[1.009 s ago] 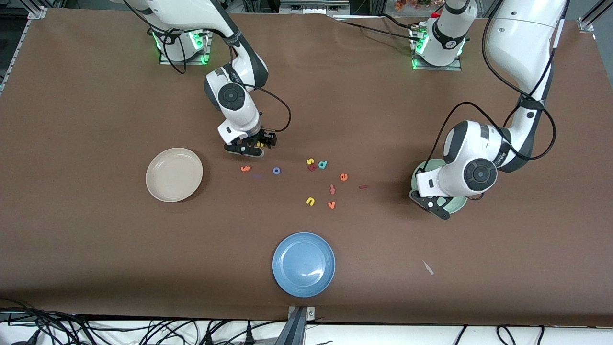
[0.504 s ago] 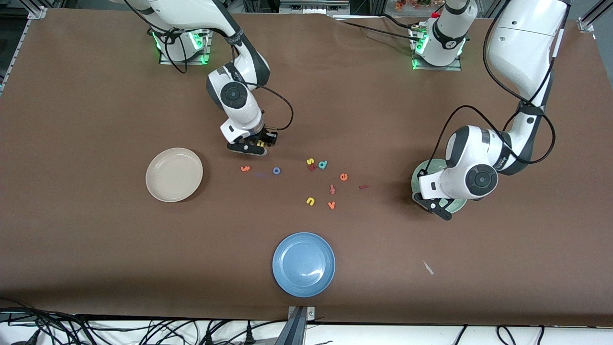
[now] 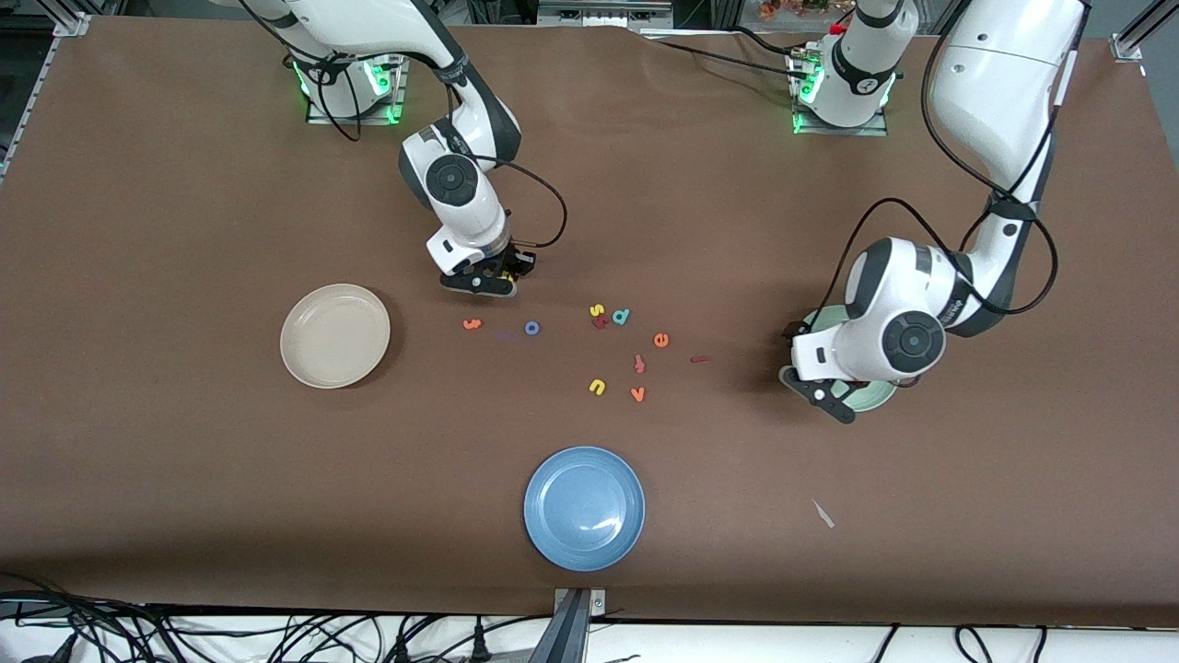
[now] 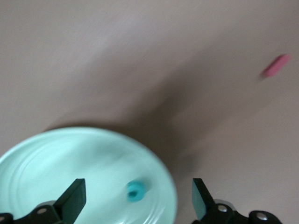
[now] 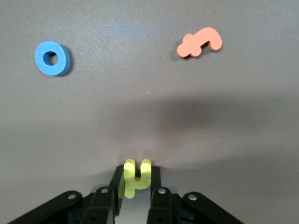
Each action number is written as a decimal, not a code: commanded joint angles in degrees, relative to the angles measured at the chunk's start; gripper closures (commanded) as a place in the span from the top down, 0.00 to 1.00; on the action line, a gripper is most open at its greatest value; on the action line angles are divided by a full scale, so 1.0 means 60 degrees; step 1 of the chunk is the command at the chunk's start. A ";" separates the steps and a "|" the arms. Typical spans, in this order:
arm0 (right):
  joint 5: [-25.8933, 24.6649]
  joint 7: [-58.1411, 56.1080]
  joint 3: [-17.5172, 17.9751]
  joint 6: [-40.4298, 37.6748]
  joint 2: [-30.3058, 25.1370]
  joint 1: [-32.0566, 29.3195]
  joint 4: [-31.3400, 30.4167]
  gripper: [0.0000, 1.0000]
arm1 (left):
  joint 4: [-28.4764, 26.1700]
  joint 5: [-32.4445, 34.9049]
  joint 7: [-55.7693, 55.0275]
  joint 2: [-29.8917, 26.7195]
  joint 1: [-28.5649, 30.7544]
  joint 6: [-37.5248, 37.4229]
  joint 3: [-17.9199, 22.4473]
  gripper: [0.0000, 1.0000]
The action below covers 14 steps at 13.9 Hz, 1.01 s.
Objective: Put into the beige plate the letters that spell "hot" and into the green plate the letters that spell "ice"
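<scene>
My right gripper (image 3: 493,279) (image 5: 136,175) is shut on the yellow h (image 5: 136,178), low over the table beside the beige plate (image 3: 335,335). The orange t (image 3: 472,323) (image 5: 200,43) and the blue o (image 3: 532,327) (image 5: 52,58) lie on the table close by. My left gripper (image 3: 818,394) (image 4: 138,198) hangs open over the green plate (image 3: 875,396) (image 4: 56,158), which my left arm largely hides in the front view. The teal c (image 4: 138,190) lies in that plate. The orange e (image 3: 661,340) and the dark red i (image 3: 699,359) (image 4: 275,65) rest on the table between the two arms.
Other letters lie around the e: a yellow s (image 3: 597,309), a teal d (image 3: 621,316), a red-orange f-like letter (image 3: 639,364), a yellow u (image 3: 597,387) and an orange v (image 3: 637,394). A blue plate (image 3: 584,507) sits nearer the front camera.
My right gripper has closed on the yellow h. My left gripper has opened over the green plate and its arm has shifted slightly toward the loose letters.
</scene>
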 commanded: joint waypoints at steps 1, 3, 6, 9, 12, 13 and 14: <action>0.0216 -0.0239 0.0094 0.0237 -0.0011 -0.0018 -0.0165 0.13 | 0.0402 0.0092 -0.0033 -0.0133 -0.0664 -0.0141 0.0004 1.00; 0.0216 -0.0253 0.0109 0.0164 -0.0026 -0.0018 -0.0092 0.09 | 0.0551 0.0033 -0.0091 -0.0001 -0.1161 -0.0097 0.0003 1.00; 0.0230 -0.0661 -0.0008 -0.1005 -0.0376 -0.0076 0.0245 0.06 | 0.0581 0.0208 0.0199 0.0087 -0.1761 0.0150 -0.0069 1.00; 0.0259 -0.2326 -0.0926 -0.2071 -0.1122 -0.0076 0.0158 0.06 | 0.0566 0.0209 0.1062 0.0656 -0.2027 0.1276 -0.0070 1.00; 0.0274 -0.4612 -0.2348 -0.2940 -0.1577 -0.0076 0.0158 0.06 | 0.0551 0.0194 0.2748 0.1039 -0.1998 0.2012 -0.0070 1.00; 0.0274 -0.5242 -0.2758 -0.3159 -0.1637 -0.0062 0.0143 0.06 | 0.0551 0.0194 0.2852 0.1054 -0.2042 0.2012 -0.0070 1.00; 0.0274 -0.5945 -0.3313 -0.3364 -0.1695 -0.0076 0.0157 0.06 | 0.0522 0.0194 0.2853 0.1054 -0.2086 0.2012 -0.0070 1.00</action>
